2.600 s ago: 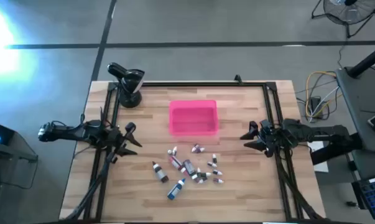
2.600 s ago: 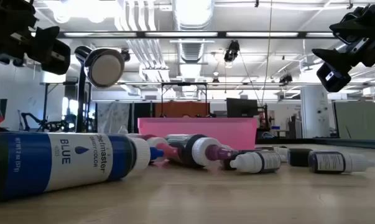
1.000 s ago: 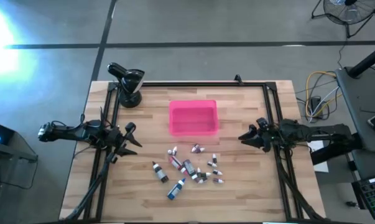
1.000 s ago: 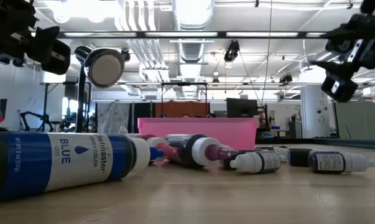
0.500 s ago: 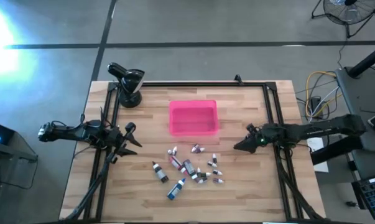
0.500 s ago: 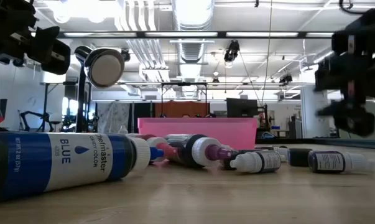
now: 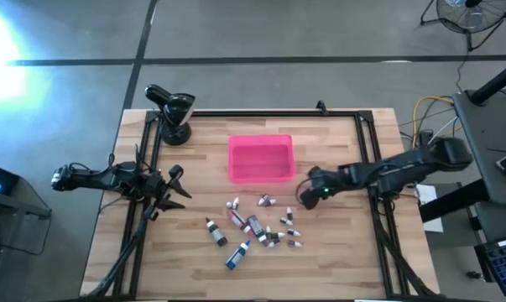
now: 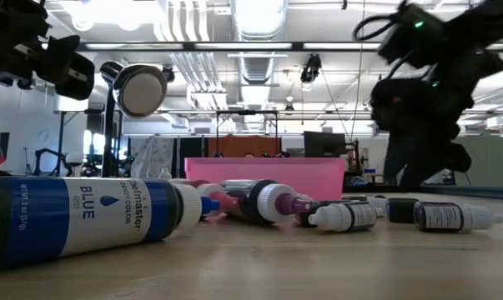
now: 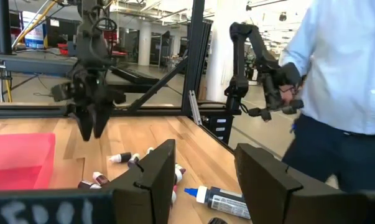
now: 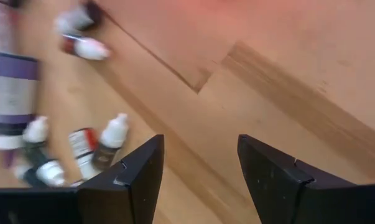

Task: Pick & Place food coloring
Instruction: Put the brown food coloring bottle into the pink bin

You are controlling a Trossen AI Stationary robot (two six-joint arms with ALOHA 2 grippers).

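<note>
Right gripper reaches in from the table's 3 o'clock side and hangs over bare wood just past the 3 o'clock edge of the food coloring cluster. Jaws stand apart with nothing between them; right wrist view shows plain wood in the gap, with small bottles just outside 1 finger.

Bottles lie scattered on their sides at 6 o'clock from the pink tray, none in it. A large blue-label bottle lies nearest the low camera.

Left gripper waits at the table's 9 o'clock edge, jaws parted, empty.

Judged step: approach for the 1st pick. To do it well:
- single out 1 bottle at the cluster's fringe, clear of neighbours
- turn the fingers across the body, not along it
- descend until the fingertips straddle it, then close
- avoid nudging adjacent bottles, which look free to roll

A person stands beyond the table.
</note>
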